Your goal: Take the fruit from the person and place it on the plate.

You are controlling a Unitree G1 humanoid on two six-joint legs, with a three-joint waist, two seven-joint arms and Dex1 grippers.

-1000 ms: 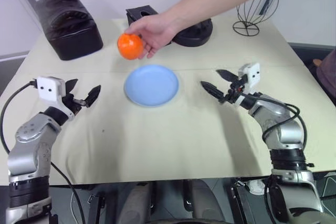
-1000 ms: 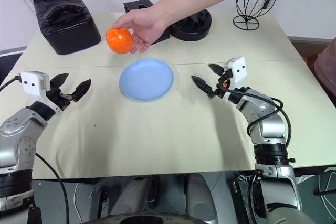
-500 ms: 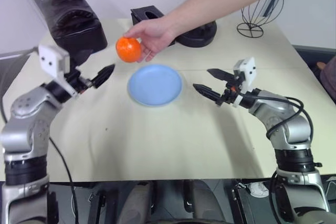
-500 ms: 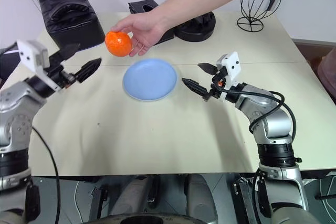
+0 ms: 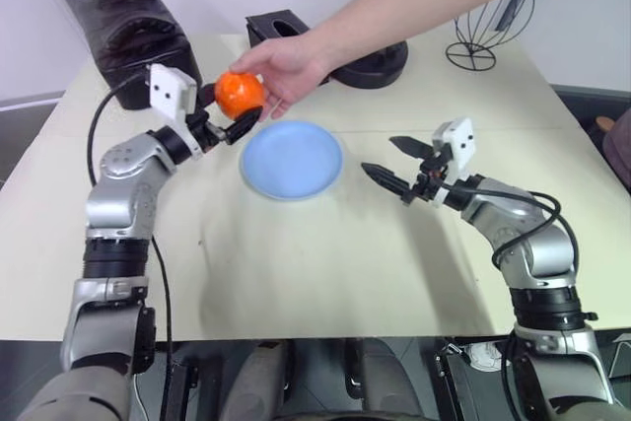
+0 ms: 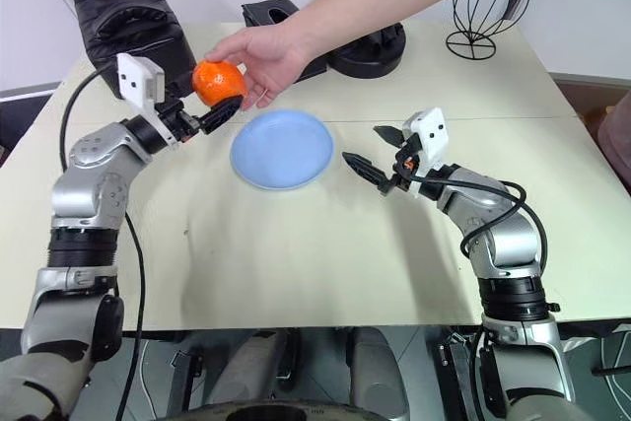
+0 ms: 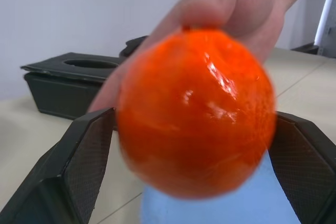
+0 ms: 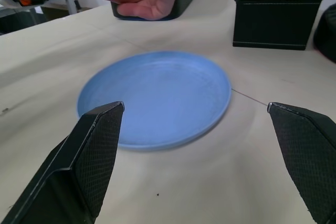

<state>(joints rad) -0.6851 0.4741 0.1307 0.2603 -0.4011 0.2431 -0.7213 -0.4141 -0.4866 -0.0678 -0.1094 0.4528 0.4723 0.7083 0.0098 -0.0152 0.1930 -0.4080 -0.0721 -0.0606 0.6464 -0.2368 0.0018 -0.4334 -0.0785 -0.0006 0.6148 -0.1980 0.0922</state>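
Note:
A person's hand (image 5: 291, 61) reaches in from the back right and holds the orange fruit (image 5: 240, 94) above the table, just left of the light blue plate (image 5: 292, 159). My left gripper (image 5: 230, 111) has come up to the fruit. In the left wrist view its two fingers (image 7: 86, 166) sit open on either side of the fruit (image 7: 197, 111), while the person's fingers still wrap it from behind. To the right of the plate, my right gripper (image 5: 381, 156) is held low over the table, open and empty, pointing at the plate (image 8: 157, 98).
A black bag (image 5: 138, 22) sits at the back left. A black tissue box (image 5: 274, 27) and a round black object (image 5: 375, 58) stand behind the person's hand. A wire basket (image 5: 491, 32) is at the back right.
My left gripper has risen and swung right from the table's left side to the fruit, and its fingers have stayed open around it. The right gripper has stayed almost still.

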